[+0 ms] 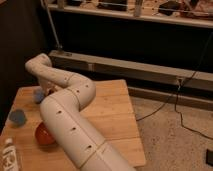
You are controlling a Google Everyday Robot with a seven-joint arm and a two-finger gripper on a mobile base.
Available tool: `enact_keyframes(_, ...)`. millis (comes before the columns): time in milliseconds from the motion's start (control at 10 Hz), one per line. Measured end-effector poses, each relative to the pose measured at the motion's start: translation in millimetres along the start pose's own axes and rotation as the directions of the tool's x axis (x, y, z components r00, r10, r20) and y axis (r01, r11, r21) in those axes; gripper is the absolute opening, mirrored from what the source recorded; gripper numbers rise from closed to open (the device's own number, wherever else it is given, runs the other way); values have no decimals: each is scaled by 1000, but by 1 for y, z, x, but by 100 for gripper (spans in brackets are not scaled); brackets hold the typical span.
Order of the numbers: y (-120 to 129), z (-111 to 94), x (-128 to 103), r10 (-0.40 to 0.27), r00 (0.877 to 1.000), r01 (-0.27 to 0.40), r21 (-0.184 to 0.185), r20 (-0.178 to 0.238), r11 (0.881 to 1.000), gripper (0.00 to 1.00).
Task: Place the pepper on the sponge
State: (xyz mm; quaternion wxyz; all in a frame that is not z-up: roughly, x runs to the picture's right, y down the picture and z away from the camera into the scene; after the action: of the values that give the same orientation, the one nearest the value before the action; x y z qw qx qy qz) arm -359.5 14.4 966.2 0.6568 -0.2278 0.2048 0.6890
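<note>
My white arm [70,120] reaches from the bottom of the camera view up and left across the wooden table [112,107], then bends down at the far left. The gripper is hidden behind the forearm, low over the table's far left part; its jaws stand wide. Just left of the forearm a light blue patch shows, the sponge [38,95]. A small red bit right beside it, against the arm, looks like the pepper [50,91]; most of it is covered. I cannot tell whether the gripper touches either one.
A round darker blue object [17,117] lies near the table's left edge. A red-orange bowl [42,134] sits partly under the arm. A white bottle [10,156] stands at the front left corner. Speckled floor with cables lies to the right.
</note>
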Motion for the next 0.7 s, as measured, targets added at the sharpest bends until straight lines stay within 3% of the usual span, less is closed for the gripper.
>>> enact_keyframes(500,2,11,0,-18,1000,18,-5,0,1000,65)
enact_keyframes(700,6,13,2,-31,1000,31,-8,-6,999,53)
